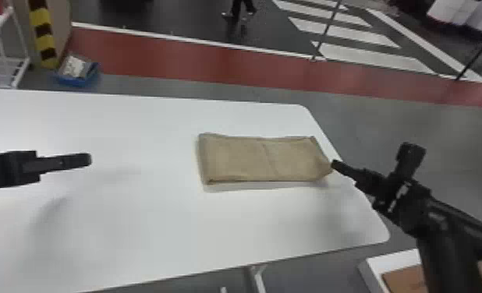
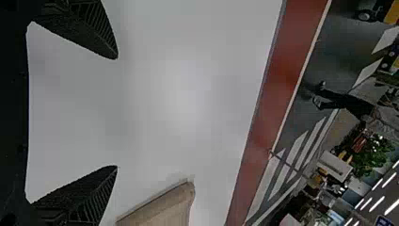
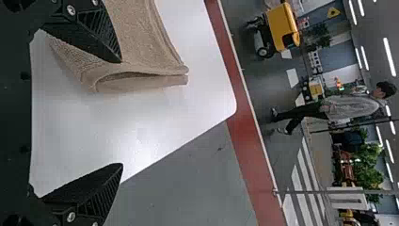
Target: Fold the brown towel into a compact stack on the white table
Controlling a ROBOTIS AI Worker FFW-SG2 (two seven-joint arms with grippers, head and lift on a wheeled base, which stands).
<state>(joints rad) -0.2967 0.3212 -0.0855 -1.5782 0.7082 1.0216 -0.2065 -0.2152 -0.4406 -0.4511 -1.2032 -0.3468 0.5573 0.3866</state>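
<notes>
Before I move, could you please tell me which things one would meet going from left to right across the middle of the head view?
Left end effector → folded brown towel → right end effector.

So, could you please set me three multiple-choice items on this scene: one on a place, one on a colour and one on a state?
1. Toward which end of the table does the brown towel lie?
A) The robot's left
B) The robot's right
C) Neither, it hangs off the near edge

2. What colour is the floor strip beyond the table?
A) Blue
B) Green
C) Red

3. How are the fingers of the left gripper?
A) Open and empty
B) Shut on the towel
C) Shut and empty

1: B, the head view shows it near the right-hand corners.
2: C, a red band crosses behind the far edge.
3: A, its fingers stand wide apart with nothing between them.
</notes>
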